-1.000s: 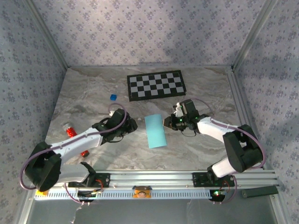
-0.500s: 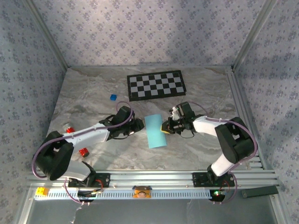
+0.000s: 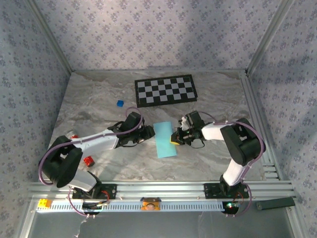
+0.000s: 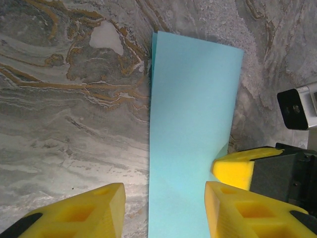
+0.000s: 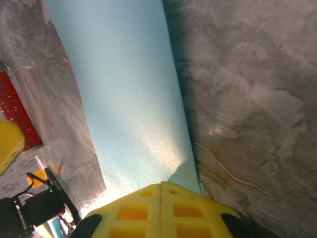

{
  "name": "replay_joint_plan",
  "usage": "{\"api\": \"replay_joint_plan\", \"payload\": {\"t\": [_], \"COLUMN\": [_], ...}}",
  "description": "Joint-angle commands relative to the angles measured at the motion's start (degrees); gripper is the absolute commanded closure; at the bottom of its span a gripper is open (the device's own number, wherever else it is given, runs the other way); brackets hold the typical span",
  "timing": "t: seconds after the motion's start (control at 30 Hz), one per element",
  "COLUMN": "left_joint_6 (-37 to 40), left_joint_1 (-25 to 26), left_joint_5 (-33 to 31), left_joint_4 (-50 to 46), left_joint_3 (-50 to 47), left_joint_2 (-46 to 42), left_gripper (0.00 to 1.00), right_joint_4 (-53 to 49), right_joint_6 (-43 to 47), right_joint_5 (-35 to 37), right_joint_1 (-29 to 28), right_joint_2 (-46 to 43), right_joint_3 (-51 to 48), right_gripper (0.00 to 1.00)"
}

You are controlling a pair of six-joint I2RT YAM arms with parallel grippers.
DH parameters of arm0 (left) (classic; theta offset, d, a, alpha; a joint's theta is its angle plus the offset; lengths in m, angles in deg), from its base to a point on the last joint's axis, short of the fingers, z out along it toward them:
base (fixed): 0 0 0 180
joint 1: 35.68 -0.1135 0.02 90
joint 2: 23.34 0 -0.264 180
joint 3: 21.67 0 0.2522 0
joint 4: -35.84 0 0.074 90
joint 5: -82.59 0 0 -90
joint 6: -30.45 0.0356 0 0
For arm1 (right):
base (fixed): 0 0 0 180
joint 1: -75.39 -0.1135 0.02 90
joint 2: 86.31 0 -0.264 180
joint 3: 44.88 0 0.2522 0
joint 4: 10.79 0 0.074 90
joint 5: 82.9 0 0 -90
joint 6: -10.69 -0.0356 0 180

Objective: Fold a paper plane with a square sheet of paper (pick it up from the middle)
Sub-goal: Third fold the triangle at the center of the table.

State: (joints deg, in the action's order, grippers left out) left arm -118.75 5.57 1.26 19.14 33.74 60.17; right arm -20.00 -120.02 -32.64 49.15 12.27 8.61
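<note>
Right wrist: your right gripper (image 5: 161, 193) is pinching the square sheet of paper (image 5: 129, 99). Your left gripper (image 4: 163, 210) is hovering open.

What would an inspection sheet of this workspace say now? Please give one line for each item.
Surface: marbled table, flat, nothing spilled.
Job's things: light-blue paper, a long rectangle lying flat between the two grippers.
Clutter: checkerboard at the far side; small blue cube; red object beside the left arm.
Grippers: left gripper open, low over one end of the paper; right gripper shut, tips at the paper's right edge, a pinch cannot be confirmed.
Cables: purple cable looped along each arm, clear of the paper.
Surroundings: patterned walls; aluminium rail at the near edge.
</note>
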Motion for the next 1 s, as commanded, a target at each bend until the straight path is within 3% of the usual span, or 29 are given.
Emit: {"api": "replay_joint_plan", "payload": {"t": [0.0,0.97], "left_joint_6": [-0.39,-1.1], "left_joint_1": [0.13,0.26], "left_joint_5": [1.35,5.83], "left_joint_4": [1.61,9.2], "left_joint_3": [1.33,1.6], "left_joint_2": [0.92,11.1], "left_gripper": [0.55,0.68], "right_joint_4": [0.87,0.15], "right_joint_6": [-2.22,-4.42], "right_joint_5": [0.74,3.69], "right_joint_1": [0.4,1.19], "right_joint_2": [2.35,1.86], "right_joint_3": [-1.8,-3.69], "right_gripper": [0.96,0.96]}}
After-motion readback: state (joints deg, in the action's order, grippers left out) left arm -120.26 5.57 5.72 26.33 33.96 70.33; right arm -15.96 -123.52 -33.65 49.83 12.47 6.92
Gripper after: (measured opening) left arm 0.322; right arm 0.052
